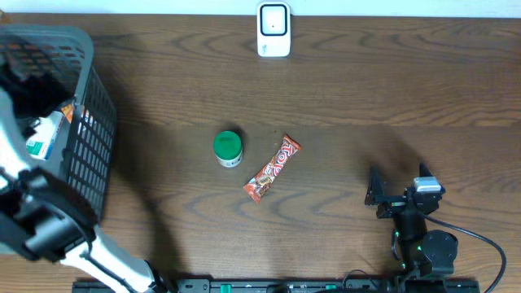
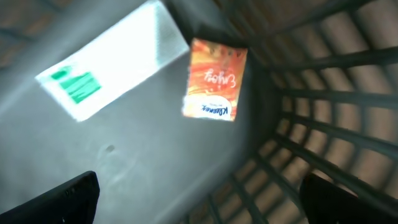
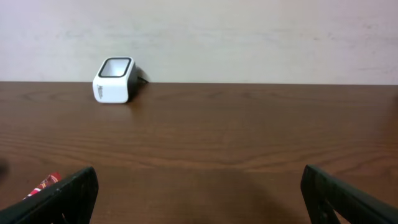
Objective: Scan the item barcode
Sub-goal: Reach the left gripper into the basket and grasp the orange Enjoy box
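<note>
A white barcode scanner [image 1: 273, 29] stands at the table's far edge, also visible in the right wrist view as the scanner [image 3: 114, 79]. My left arm reaches into the grey basket [image 1: 91, 122]. There my left gripper [image 2: 199, 190] is open above an orange tissue pack [image 2: 214, 79] and a white packet with a green label [image 2: 112, 62], holding nothing. Mid-table lie a red candy bar [image 1: 272, 168] and a green-lidded jar [image 1: 228, 148]. My right gripper [image 3: 199, 186] is open and empty at the front right, low over the table and facing the back wall.
The basket's slatted wall [image 2: 323, 106] is close on the right of my left gripper. The candy bar's end [image 3: 42, 185] shows at the left of the right wrist view. A light wall runs behind the table.
</note>
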